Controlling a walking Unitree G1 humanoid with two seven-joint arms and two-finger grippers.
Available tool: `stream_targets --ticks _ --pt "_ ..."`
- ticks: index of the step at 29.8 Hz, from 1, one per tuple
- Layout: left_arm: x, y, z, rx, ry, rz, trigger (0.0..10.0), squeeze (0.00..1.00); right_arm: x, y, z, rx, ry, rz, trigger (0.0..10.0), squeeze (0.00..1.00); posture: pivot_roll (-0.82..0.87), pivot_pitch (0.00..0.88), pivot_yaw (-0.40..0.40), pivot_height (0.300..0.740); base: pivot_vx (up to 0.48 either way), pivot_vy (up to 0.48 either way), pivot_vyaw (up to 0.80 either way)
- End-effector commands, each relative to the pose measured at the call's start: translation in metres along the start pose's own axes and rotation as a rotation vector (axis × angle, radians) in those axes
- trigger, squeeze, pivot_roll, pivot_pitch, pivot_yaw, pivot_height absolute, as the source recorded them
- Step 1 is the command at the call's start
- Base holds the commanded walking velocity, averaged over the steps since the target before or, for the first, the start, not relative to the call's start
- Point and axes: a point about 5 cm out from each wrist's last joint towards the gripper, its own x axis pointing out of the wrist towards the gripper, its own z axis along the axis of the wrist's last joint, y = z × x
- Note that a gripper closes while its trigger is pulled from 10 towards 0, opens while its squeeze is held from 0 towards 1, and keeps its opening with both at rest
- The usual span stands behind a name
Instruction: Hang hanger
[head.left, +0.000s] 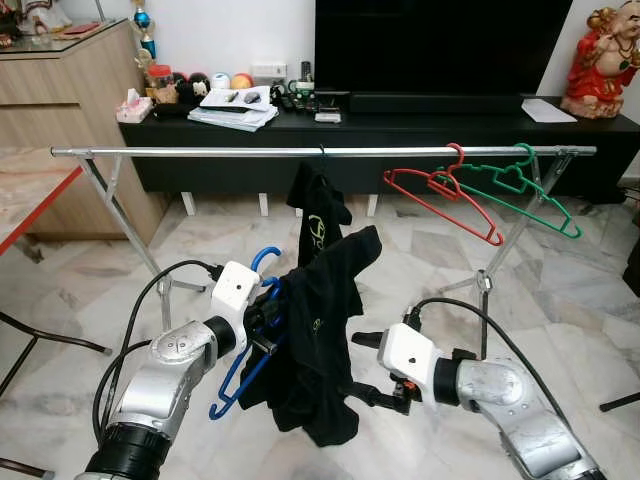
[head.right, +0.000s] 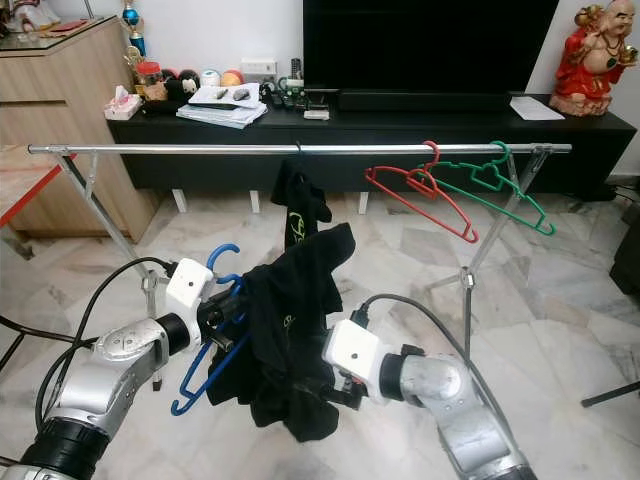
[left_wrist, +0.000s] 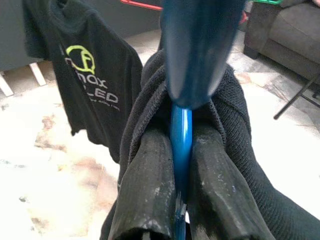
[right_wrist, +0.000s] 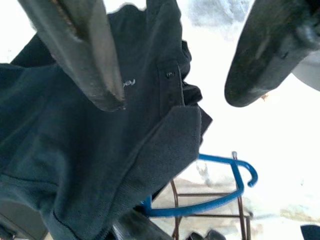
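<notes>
L gripper is pinching the blue plastic hanger w/ the black polo shirt draped on it, hanging below the chrome rail. R gripper is sitting at shirt's 4 o'clock, fingers spread, not touching fabric.

The hanger is bright blue under a black shirt, another black shirt has a yellow-green logo and pale letters, two more hangers are red and green, on a silver rail.
</notes>
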Motion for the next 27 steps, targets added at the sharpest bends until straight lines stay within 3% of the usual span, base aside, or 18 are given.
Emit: stream_targets --ticks 1,2,5,6,12,17,22,27 --pt "-0.001 0.002 0.009 0.027 -0.031 -0.016 10.0 0.00 -0.004 -0.003 0.007 -0.033 -0.025 -0.006 10.0 1.00 0.03 0.007 0.005 0.740 0.000 0.000 0.00" --pt "-0.003 -0.002 0.005 0.035 -0.004 -0.067 10.0 0.00 -0.008 -0.009 0.010 -0.051 -0.041 -0.040 10.0 0.00 0.03 0.005 0.006 0.740 0.000 0.000 0.00" --pt "-0.007 -0.007 -0.001 0.064 0.047 -0.145 10.0 0.00 -0.014 -0.021 0.016 -0.066 -0.051 -0.102 10.0 0.00 0.02 0.000 0.009 0.740 0.000 0.000 0.00" --pt "-0.011 -0.010 -0.008 0.104 0.091 -0.204 10.0 0.00 -0.021 -0.033 0.019 -0.100 -0.030 -0.143 10.0 0.00 0.02 0.000 0.009 0.740 0.000 0.000 0.00" --pt "-0.018 -0.016 -0.018 0.170 0.138 -0.294 10.0 0.00 -0.029 -0.055 0.031 -0.150 -0.048 -0.167 10.0 0.00 0.02 0.000 0.014 0.740 0.000 0.000 0.00" --pt "-0.024 -0.025 -0.018 0.169 0.133 -0.385 10.0 0.00 -0.026 -0.052 0.033 -0.174 -0.056 -0.039 10.0 0.00 0.01 0.000 0.004 0.740 0.000 0.000 0.00" --pt "-0.029 -0.027 -0.012 0.201 0.114 -0.453 10.0 0.00 -0.018 -0.043 0.010 -0.117 -0.003 0.117 10.0 0.00 0.03 0.000 -0.007 0.740 0.000 0.000 0.00" --pt "-0.037 -0.029 -0.011 0.268 0.136 -0.531 10.0 0.00 -0.017 -0.047 0.002 -0.092 0.015 0.155 10.0 0.00 0.03 0.000 -0.012 0.740 0.000 0.000 0.00"
